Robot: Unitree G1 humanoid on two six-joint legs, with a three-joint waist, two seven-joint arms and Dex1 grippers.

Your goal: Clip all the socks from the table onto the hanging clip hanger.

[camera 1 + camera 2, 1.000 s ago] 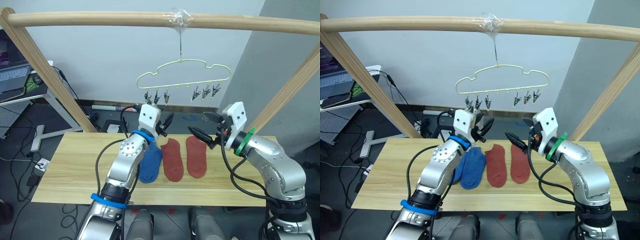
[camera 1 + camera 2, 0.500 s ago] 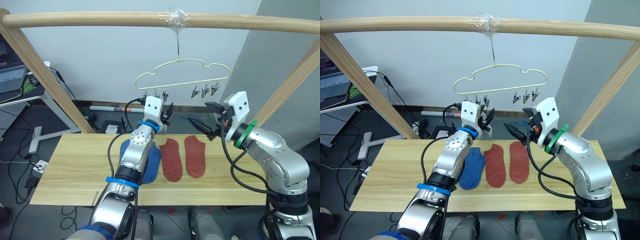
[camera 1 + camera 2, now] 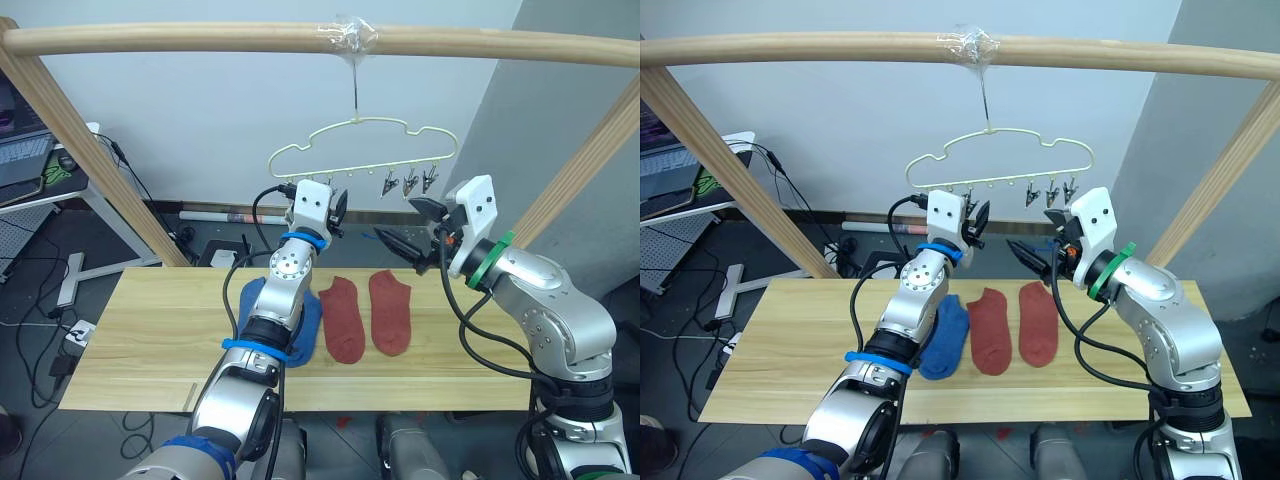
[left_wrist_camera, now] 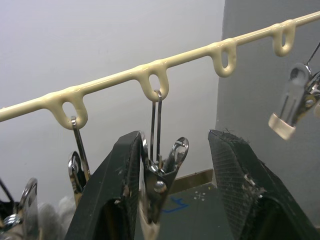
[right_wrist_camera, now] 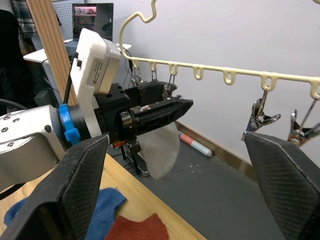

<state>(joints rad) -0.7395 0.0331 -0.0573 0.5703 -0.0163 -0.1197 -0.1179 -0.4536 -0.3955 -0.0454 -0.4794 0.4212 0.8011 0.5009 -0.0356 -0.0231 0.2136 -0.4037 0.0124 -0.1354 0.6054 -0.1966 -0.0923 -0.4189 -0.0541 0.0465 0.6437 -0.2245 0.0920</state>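
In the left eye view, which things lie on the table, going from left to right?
Two blue socks → rust-red sock → second rust-red sock, all flat on the table.

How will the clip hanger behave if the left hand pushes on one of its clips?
The clip hanger hangs from one hook, so it will likely swing and tilt. Its clips dangle on thin wire loops, probably pivoting away. The left hand straddles one, open.
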